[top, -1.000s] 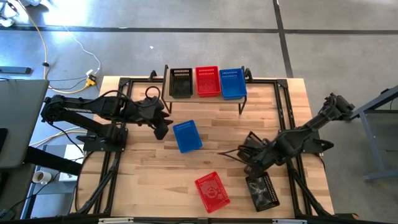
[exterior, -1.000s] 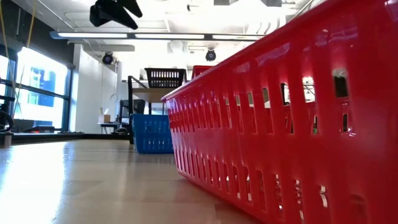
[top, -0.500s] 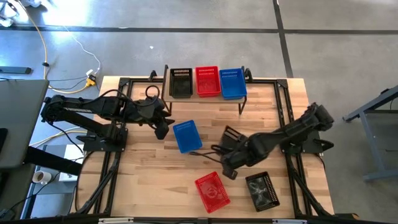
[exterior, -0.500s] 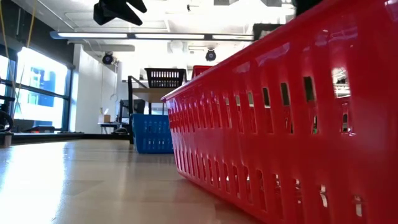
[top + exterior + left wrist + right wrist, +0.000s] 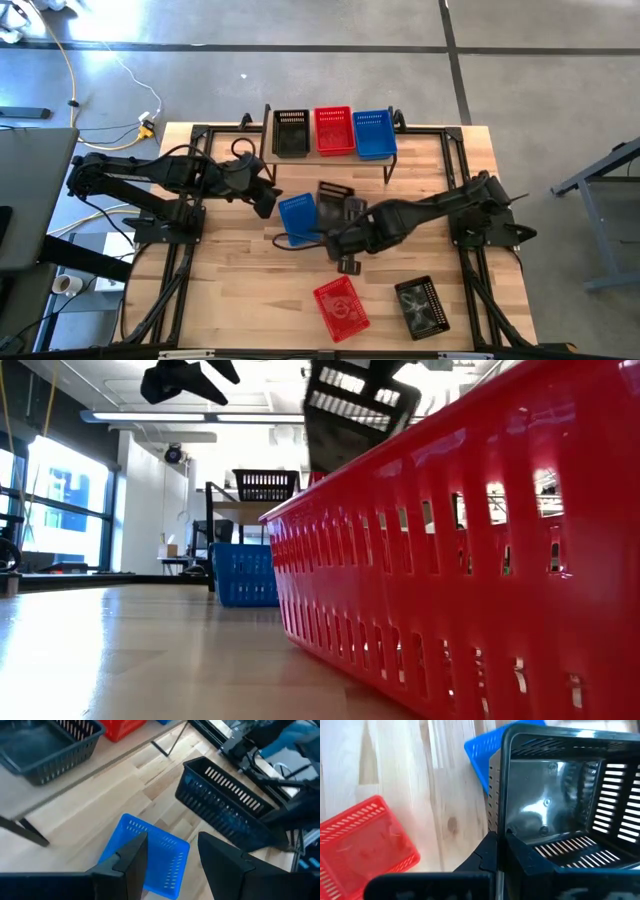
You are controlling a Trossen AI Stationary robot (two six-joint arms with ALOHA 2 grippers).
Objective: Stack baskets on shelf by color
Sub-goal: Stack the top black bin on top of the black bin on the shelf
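Observation:
On the shelf (image 5: 330, 155) a black basket (image 5: 290, 132), a red one (image 5: 334, 131) and a blue one (image 5: 374, 133) stand side by side. My right gripper (image 5: 345, 222) is over the table's middle, shut on another black basket (image 5: 338, 198), which shows raised in the low view (image 5: 350, 405). A blue basket (image 5: 298, 218) rests on the table just left of it. My left gripper (image 5: 262, 207) is open and hovers beside that blue basket (image 5: 145, 855). A red basket (image 5: 341, 305) and a further black one (image 5: 420, 305) sit near the front edge. My right gripper holds the black basket by the rim of one wall (image 5: 496, 827), with one finger (image 5: 487, 851) outside that wall and the other inside it. The basket is lifted clear of the table and tilted, its opening turned toward the wrist.
Black frame rails (image 5: 450, 135) run around the tabletop's edges. The red basket (image 5: 450, 580) fills the low view's right side. Bare wood (image 5: 230, 290) lies at the near left. Cables (image 5: 110, 70) lie on the floor beyond the table.
My right arm has swung from the near right corner toward the table's middle and far side, rising, and has carried a black basket with it; the other black basket stayed by the front edge. The held basket has tipped as it rose.

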